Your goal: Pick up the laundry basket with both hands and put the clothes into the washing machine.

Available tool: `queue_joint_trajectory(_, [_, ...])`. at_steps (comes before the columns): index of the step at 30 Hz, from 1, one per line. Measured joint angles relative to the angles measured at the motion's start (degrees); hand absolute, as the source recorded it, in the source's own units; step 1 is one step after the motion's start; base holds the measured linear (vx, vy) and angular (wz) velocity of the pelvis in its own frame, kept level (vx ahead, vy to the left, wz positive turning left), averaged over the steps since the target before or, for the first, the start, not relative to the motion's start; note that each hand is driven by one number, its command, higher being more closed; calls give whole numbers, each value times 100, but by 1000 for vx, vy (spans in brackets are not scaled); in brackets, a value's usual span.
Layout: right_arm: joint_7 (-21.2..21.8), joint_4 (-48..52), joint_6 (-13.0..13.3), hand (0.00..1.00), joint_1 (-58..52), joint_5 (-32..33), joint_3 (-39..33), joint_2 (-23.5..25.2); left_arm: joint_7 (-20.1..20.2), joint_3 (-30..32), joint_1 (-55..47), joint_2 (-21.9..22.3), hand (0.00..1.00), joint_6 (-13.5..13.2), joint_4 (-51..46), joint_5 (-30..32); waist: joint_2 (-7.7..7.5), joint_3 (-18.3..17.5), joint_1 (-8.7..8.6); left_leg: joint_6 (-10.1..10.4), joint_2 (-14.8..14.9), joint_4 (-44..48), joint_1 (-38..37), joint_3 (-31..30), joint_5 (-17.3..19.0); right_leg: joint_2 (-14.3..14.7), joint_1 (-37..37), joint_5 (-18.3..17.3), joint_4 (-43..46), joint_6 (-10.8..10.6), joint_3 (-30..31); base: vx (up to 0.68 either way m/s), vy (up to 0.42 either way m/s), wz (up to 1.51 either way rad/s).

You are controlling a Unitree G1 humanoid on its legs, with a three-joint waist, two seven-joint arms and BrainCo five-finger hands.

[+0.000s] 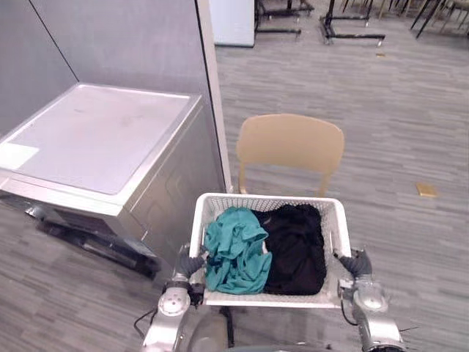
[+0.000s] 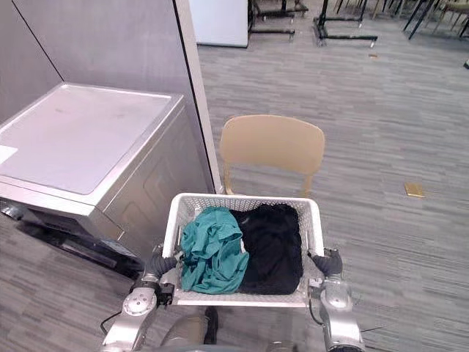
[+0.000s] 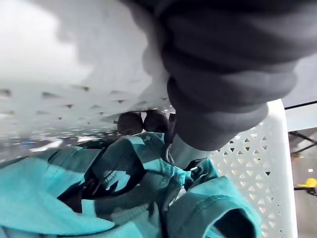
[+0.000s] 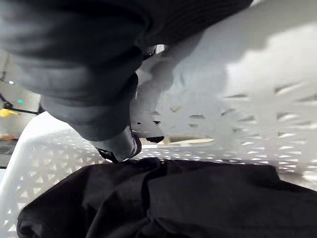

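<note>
1. Nearest me, my left hand (image 1: 189, 264) is curled on the left side of the laundry basket (image 1: 264, 199), its dark fingertips (image 3: 130, 123) hooked through the handle slot. My right hand (image 1: 357, 262) is clamped the same way on the right side.
2. The basket sits level between my 2 hands, so I judge the pick-up done. Its underside is hidden, though.
3. Inside it, a teal garment (image 1: 234, 249) lies on the left and a black garment (image 1: 297, 246) on the right, touching each other. Both are in the basket, so nothing is loaded yet. Whatever lies beneath them is covered.
4. The washing machine (image 1: 95, 136) stands to the left and farther off, apart from the basket. I see its flat top and 1 side, but I cannot make out its opening. What I judge is left is to carry the basket over, find the door and move the clothes in.
5. A tan chair (image 1: 289, 143) stands just behind the basket. Its seat is hidden, so I cannot rule out contact there.
6. Farthest, black frames (image 1: 352, 29) on the floor (image 1: 410, 110) are cut off.
</note>
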State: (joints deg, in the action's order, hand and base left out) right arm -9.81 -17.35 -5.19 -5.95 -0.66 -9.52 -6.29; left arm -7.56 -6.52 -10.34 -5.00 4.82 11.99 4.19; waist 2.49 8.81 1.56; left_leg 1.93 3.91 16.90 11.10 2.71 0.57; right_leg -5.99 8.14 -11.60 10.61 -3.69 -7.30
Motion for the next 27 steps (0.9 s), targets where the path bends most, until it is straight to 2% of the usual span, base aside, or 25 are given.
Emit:
queue_joint_trajectory(2, [4, -205, 0, 100, 104, -34, 53, 28, -1, 6, -8, -64, 100, 40, 166, -3, -24, -9, 5, -53, -29, -258, -153, 148, -39, -55, -1, 113, -94, -113, 162, 212, 32, -30])
queue_joint_trajectory(4, [-1, -492, 0, 100, 190, -44, 113, 42, -7, 2, -3, -93, 100, 49, 235, -5, -31, -17, 11, -57, -25, -787, -443, 332, -231, -66, -26, 244, -176, -137, 374, 99, -2, -38])
queue_joint_trajectory(7, [-39, -736, 13, 100, 459, 12, 109, 21, -76, -8, 277, -128, 100, 38, 342, -76, -31, -4, -36, -7, 20, -1390, -344, 526, -583, 10, -508, 366, -203, -139, 598, 2, -5, -42])
queue_joint_trajectory(10, [-263, -963, 15, 100, 1168, 40, 106, -135, -279, -59, 1295, -208, 100, 35, 865, -252, -21, 618, -69, -4, 192, -1136, 211, 554, -643, 144, -1204, 366, 278, -140, 627, -106, 0, -24])
queue_joint_trajectory(11, [-377, -1038, 25, 100, 1523, 86, 110, -228, -416, -68, 1757, -208, 100, 32, 1043, -321, -19, 806, -63, -4, 288, -877, 677, 545, -642, 177, -1750, 363, 639, -141, 630, -234, 24, -18])
queue_joint_trajectory(12, [-427, -1057, 24, 100, 1690, 100, 108, -257, -457, -71, 1981, -211, 100, 33, 1116, -365, -29, 855, -51, -3, 323, -765, 939, 550, -641, 186, -2045, 361, 803, -142, 626, -287, 42, -21])
queue_joint_trajectory(14, [-675, -1059, 24, 100, 2333, 236, 106, -354, -704, -58, 2892, -354, 100, 31, 1522, -508, -89, 1331, -31, -4, 340, -540, 1431, 607, -639, 140, -2660, 216, 1250, -196, 652, -227, 24, -12])
queue_joint_trajectory(16, [-837, -1058, 24, 100, 2688, 305, 115, -332, -826, 40, 3306, -430, 100, 35, 1614, -596, -89, 1576, -27, 2, 329, -353, 1662, 672, -596, 75, -2958, 102, 1520, -201, 648, -194, 19, -10])
queue_joint_trajectory(17, [-931, -1058, 24, 100, 2848, 352, 137, -305, -925, 92, 3515, -469, 0, 31, 1619, -600, -81, 1583, 40, -24, 343, -190, 1906, 697, -576, 48, -3177, 8, 1619, -184, 626, -185, 18, -16])
queue_joint_trajectory(19, [-1019, -1057, 24, 100, 3092, 383, 219, -264, -1034, 336, 3793, -483, 0, 6, 1691, -623, -55, 1613, 98, -49, 424, -13, 2190, 707, -558, 47, -3398, -65, 1679, -177, 565, -146, 5, -9])
queue_joint_trajectory(20, [-1051, -1052, 24, 0, 3169, 432, 278, -242, -1079, 429, 3867, -496, 0, -9, 1729, -630, -63, 1630, 93, -51, 443, 18, 2243, 703, -557, 61, -3461, -72, 1727, -164, 555, -144, 0, -1])
queue_joint_trajectory(24, [-1142, -805, 41, 0, 3461, 549, 388, -89, -1483, 889, 4117, -529, 0, -28, 1800, -642, -72, 1676, 88, -55, 604, 177, 2526, 738, -556, 131, -3667, -97, 1823, -111, 425, -59, -10, 6])
queue_joint_trajectory(27, [-1142, -797, 55, 0, 3539, 585, 456, 46, -1626, 1119, 4120, -519, 0, -28, 1800, -705, -102, 1692, 115, -50, 639, 217, 2577, 777, -567, 142, -3705, -96, 1842, -109, 421, 44, -21, 1])
